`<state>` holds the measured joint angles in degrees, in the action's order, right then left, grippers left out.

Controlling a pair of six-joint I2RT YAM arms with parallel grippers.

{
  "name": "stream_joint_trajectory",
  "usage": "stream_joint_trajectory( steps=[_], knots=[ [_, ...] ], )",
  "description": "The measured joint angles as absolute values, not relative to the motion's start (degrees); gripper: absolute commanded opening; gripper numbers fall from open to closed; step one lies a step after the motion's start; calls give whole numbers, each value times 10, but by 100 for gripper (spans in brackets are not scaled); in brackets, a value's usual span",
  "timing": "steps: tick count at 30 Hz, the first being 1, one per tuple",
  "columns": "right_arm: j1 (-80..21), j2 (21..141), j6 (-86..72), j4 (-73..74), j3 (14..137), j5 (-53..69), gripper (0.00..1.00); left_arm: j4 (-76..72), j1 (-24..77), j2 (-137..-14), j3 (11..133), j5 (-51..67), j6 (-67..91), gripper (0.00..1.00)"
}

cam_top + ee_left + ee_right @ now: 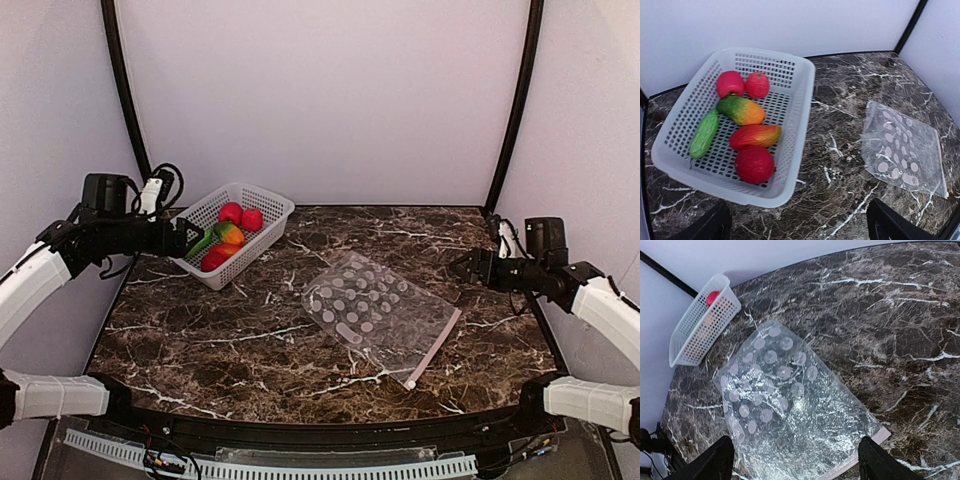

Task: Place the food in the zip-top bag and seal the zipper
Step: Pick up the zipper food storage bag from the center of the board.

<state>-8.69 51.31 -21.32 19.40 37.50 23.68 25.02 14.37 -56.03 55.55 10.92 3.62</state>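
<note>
Marble table [200,340] as we view it: food [755,136] in the basket [801,100] beside the left gripper [193,238]; zip-top bag [380,315] flat near the right gripper [462,266]; both jaws spread, empty, likely staged to pick and hold.

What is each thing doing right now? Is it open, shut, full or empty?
basket: upright, holding six toy foods.
food: in the basket, untouched.
zip-top bag: lying flat on the table, empty.
zipper: open or shut, cannot tell.
left gripper: open, holding nothing.
right gripper: open, holding nothing.
</note>
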Motion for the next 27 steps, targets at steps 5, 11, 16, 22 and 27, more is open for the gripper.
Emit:
stream_joint_trajectory(
  steps=[5, 11, 16, 22, 27],
  knots=[
    [-146, 539, -245, 209, 366, 192, 74, 215, 243, -649, 618, 127, 28, 95],
    [-177, 607, -269, 226, 356, 141, 70, 149, 273, -731, 657, 197, 28, 95],
    [-188, 648, -288, 245, 356, 81, 61, 138, 273, -724, 634, 204, 14, 96],
    [-188, 717, -287, 233, 359, 38, 58, 136, 273, -688, 616, 185, -8, 96],
    [-187, 785, -258, 226, 394, 19, 55, 134, 273, -679, 616, 180, -16, 97]
  ],
)
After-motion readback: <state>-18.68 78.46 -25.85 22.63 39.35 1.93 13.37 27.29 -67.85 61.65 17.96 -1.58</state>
